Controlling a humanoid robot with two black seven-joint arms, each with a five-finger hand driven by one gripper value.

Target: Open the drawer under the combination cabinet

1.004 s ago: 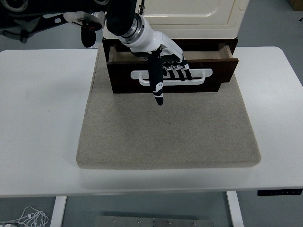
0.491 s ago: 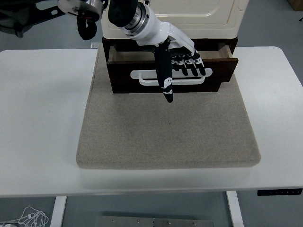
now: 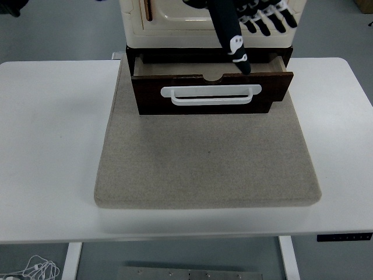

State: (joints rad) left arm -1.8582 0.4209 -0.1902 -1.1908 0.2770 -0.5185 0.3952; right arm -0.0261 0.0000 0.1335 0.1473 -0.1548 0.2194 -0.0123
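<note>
**Drawer stands open, hand lifted clear above it**

The dark wooden drawer [image 3: 210,87] sits pulled partway out from under the cream combination cabinet [image 3: 210,32], at the far middle of the table. Its front panel juts toward the near edge, past the cabinet's face, and the pale inside floor of the drawer shows as a narrow strip behind the notched top edge of the panel. A white bar handle [image 3: 211,94] runs across most of the front panel, and nothing is touching it.

The left hand [image 3: 256,17] is at the top of the picture, in front of the cabinet's face and above the drawer's right half. Its fingers [image 3: 274,20] are spread loosely and hold nothing. One long black digit with white markings points down, its tip just over the open drawer's right front part; whether the tip touches the wood cannot be told. The hand is apart from the handle, which lies lower and nearer the table's front. The arm leads out past the picture's top edge.

Cabinet and drawer rest at the far edge of a grey felt mat [image 3: 207,157], which lies in the middle of the white table [image 3: 52,146]. The mat's near part is bare.
</note>
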